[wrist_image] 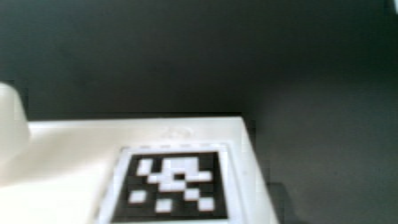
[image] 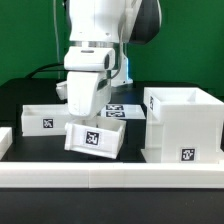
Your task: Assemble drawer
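A small white tray (image: pixel 95 138) with a square tag on its front hangs tilted just under my gripper (image: pixel 88 120), its lower edge near the black table. The gripper looks shut on the tray's upper rim, though the fingers are hidden by the hand. In the wrist view the tray's tagged face (wrist_image: pixel 175 140) fills the near part of the picture and no fingers show. The tall box casing (image: pixel 182 125) stands open-topped at the exterior view's right. The second tray (image: pixel 40 118) lies at the exterior view's left.
The marker board (image: pixel 122 109) lies flat behind the held tray. The long low white border rail (image: pixel 110 176) runs along the front. A blurred white shape (wrist_image: pixel 9 125) sits at the edge of the wrist view.
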Available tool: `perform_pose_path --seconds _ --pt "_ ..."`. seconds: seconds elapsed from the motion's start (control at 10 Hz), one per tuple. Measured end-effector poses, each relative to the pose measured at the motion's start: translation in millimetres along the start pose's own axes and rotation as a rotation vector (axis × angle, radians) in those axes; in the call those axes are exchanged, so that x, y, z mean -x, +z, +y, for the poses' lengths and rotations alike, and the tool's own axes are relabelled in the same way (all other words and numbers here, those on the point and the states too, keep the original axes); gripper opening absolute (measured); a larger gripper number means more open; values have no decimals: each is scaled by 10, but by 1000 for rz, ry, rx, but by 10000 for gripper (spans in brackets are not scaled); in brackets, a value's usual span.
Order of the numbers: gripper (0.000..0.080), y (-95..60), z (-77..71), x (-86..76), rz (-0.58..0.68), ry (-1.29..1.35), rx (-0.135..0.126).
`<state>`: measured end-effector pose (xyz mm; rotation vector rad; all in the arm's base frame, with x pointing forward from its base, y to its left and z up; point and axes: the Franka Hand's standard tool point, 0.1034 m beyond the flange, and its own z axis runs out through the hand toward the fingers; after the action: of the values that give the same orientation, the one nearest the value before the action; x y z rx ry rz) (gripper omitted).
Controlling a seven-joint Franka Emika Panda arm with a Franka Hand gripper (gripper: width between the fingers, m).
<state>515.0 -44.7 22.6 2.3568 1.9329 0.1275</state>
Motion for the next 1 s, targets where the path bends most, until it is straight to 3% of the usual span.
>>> perform_pose_path --seconds 0.4,0.6,0.8,1.0 --pt "41 20 2 20 -1 0 -3" --pt "41 44 10 279 17 -51 -5" --pt "41 66 -2 276 67 -50 -9" --pt "41 67 -7 149 78 -49 -15"
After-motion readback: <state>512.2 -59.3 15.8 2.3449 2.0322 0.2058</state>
